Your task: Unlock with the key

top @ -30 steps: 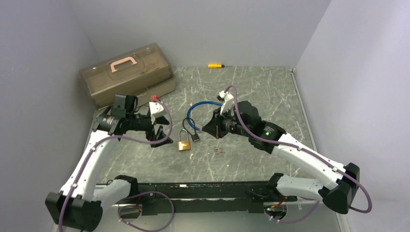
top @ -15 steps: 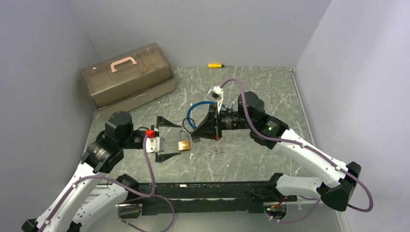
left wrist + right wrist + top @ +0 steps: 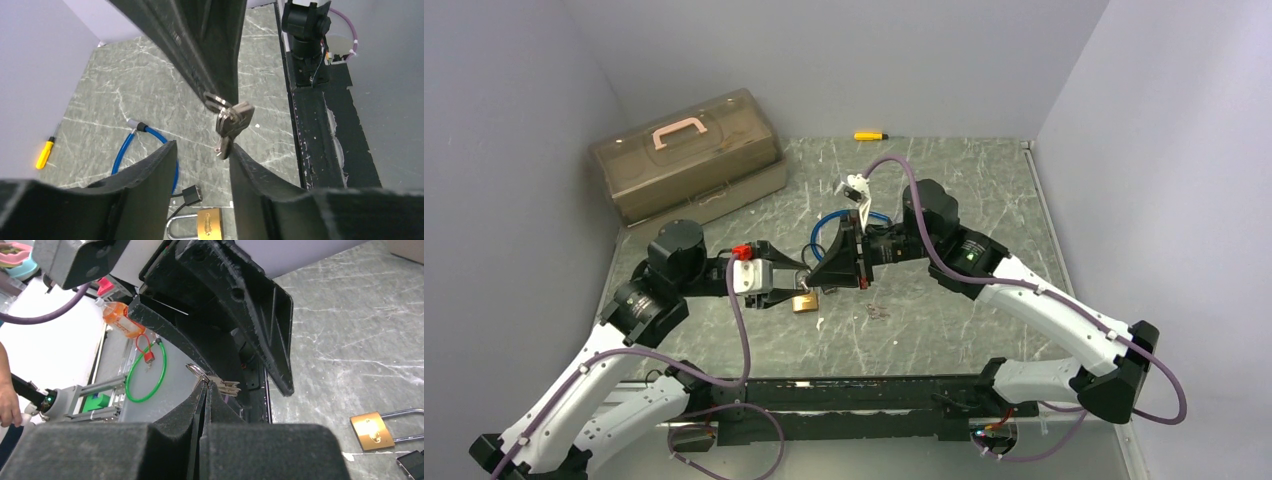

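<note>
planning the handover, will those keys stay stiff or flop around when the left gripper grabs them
Likely floppy: the keys hang loose from a ring pinched by the right gripper, so they may swing or pivot when touched. Probably light, being small and thin. Their flat metal could slip in the left gripper.
</note>
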